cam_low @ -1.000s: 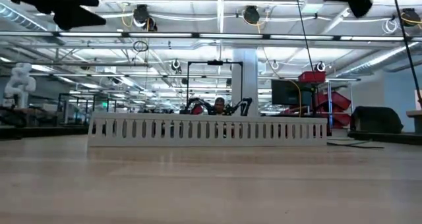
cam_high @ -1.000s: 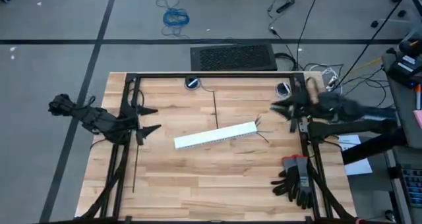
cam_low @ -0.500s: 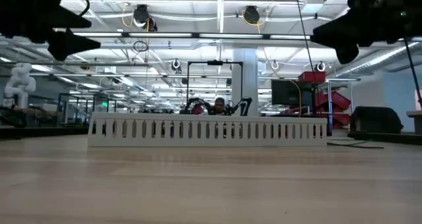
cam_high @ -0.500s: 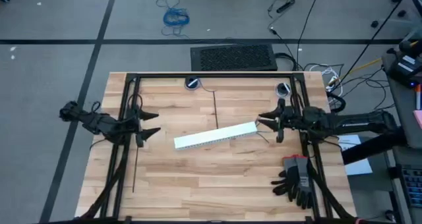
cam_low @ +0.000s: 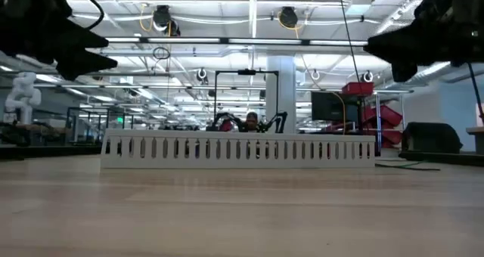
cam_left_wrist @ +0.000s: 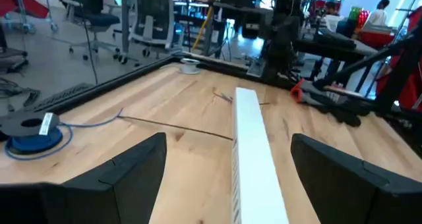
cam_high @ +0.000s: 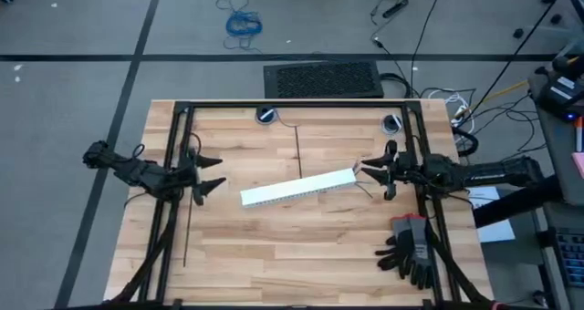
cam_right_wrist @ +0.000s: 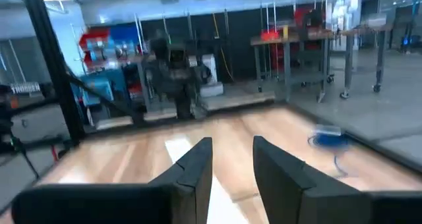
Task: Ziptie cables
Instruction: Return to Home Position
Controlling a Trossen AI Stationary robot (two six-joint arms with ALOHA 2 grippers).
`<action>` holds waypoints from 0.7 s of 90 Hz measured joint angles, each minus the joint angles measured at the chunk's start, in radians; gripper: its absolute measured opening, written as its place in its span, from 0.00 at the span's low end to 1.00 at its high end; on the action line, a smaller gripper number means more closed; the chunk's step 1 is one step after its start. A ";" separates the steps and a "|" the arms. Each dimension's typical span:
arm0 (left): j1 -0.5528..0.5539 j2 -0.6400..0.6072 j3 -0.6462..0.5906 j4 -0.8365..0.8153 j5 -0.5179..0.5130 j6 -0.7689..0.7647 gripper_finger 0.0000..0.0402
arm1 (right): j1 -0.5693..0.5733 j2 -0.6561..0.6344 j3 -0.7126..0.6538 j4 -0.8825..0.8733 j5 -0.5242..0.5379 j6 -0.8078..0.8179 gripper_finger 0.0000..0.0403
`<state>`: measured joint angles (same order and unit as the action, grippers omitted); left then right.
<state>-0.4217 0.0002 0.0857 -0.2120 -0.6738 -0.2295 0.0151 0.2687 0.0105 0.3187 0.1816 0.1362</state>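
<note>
A white slotted duct lies flat and slanted at the table's middle. The cables, a few thin wires, lie on the wood at the duct's right end. One black ziptie lies on the table beyond the duct, and another by the left frame bars. My left gripper hovers wide open left of the duct, pointing along it. My right gripper hangs above the cables, well off the table, its fingers a narrow gap apart with nothing between them.
A black metal frame borders the tabletop. Two round blue-and-grey discs sit at the far edge. Black gloves lie near the right front corner. Bare wood spreads in front of the duct.
My right gripper has swung from above the right frame bar toward the table's left and down, and now hangs over the duct's right end and the cables. My left gripper has come down a little. The duct, cables and zipties have kept still.
</note>
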 joint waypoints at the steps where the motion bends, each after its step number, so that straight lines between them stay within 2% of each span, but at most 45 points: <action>1: 0.000 0.000 -0.001 -0.001 0.000 0.002 0.80 | 0.000 0.000 0.001 0.001 0.000 -0.001 0.25; 22: -0.025 0.000 -0.011 0.049 -0.002 0.058 0.76 | 0.000 -0.045 0.003 0.007 -0.002 -0.086 0.25; 34: -0.026 0.000 -0.011 0.051 -0.005 0.054 0.75 | -0.001 -0.066 0.003 0.026 0.057 -0.111 0.25; 63: -0.026 0.000 -0.011 0.049 -0.011 0.054 0.75 | 0.000 -0.066 0.003 0.029 0.054 -0.070 0.25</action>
<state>-0.4477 -0.0002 0.0746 -0.1631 -0.6853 -0.1753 0.0148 0.2028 0.0135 0.3474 0.2359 0.0662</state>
